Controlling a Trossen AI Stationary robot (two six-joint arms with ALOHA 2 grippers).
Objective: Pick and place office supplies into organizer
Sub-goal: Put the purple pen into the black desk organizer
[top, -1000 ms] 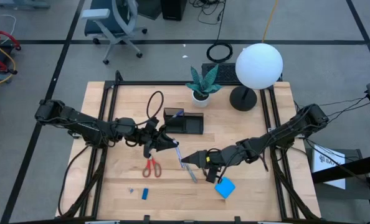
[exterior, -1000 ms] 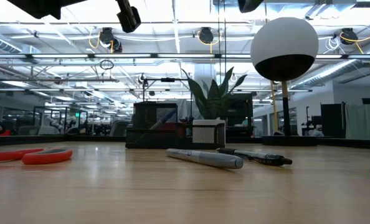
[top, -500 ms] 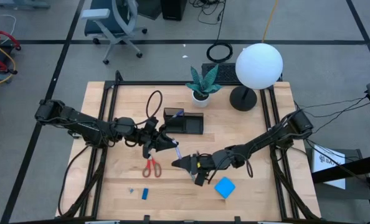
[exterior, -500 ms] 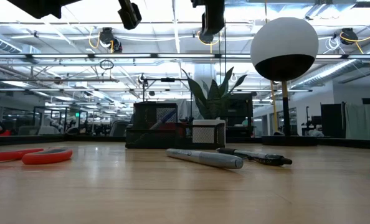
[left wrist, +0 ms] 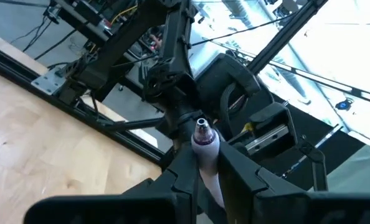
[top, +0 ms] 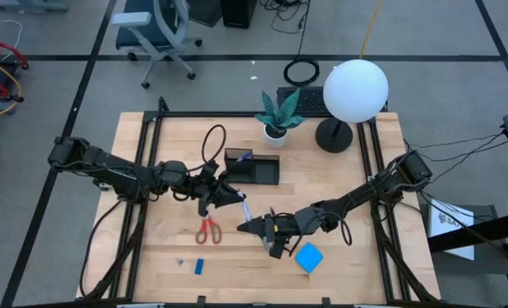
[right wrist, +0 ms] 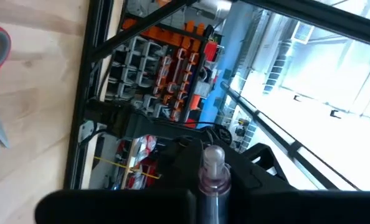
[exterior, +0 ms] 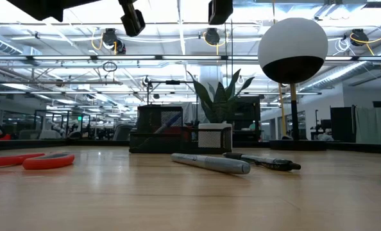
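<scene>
Above the wooden table [top: 339,180], mid-air: left gripper [top: 228,196] clamped on a slim pale pen [left wrist: 205,149], just in front of the black compartmented organizer tray [top: 254,168]. Right gripper [top: 247,228] clenched on the same pen [right wrist: 212,172], beside the red-handled scissors [top: 208,229]. Two pens [exterior: 211,163] lie on the table.

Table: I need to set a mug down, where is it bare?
Bare wood between organizer and lamp base, and the corner left of the cable loop. Crowded mid-front: scissors, pens, blue pad, left gripper, right gripper.
</scene>
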